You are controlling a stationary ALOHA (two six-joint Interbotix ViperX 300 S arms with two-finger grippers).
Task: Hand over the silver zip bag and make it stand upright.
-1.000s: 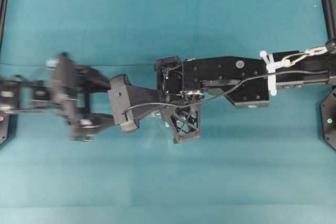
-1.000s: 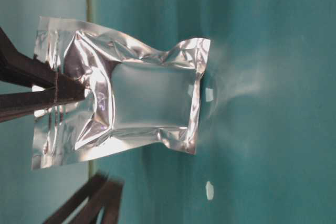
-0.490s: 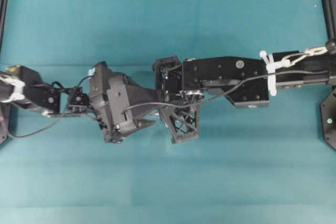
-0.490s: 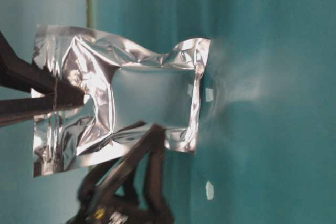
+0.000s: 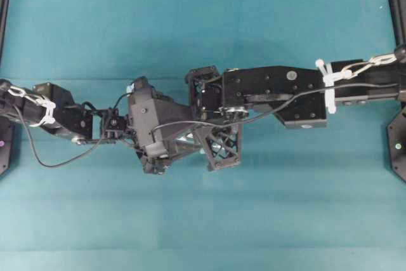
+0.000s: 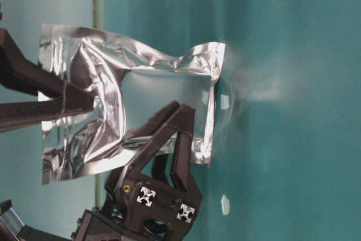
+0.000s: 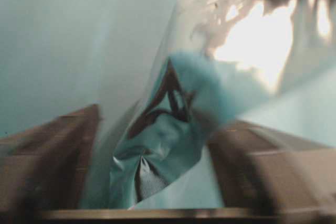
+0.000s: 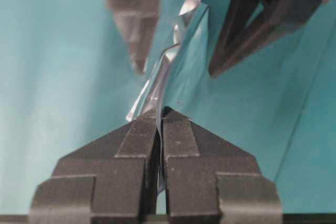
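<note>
**Foil pinched on one side, my other jaws straddling it**

Foil, crinkled and mirror-bright: the silver zip bag (image 6: 132, 108) hangs in the middle of the teal table (image 5: 203, 23), well up in my grasp. The table-level view is turned on its side, so the bag's bottom seal points toward the table surface at that picture's right; whether the seal touches it or sits just above, I cannot tell.

My right gripper (image 8: 160, 121) is clamped on the bag near its zip end. The right wrist view shows the two pads pressed together with the thin foil edge squeezed between them. My left gripper (image 6: 175, 131) has its jaws apart, one finger on each side of the lower half of the pouch. The left wrist view confirms it, blurred as it is: foil running down the gap, a finger on either flank, neither plainly touching.

I judge this to be the handover itself, with the receiving grip not yet made. The next move, as I see it, asks for my left jaws to close squarely on the flat of the pouch, low enough to steer the base but clear of the right pads. Only once that hold is firm should the right side let go. After that the bag needs its bottom seal set flat on the table, so that it stands.
</note>
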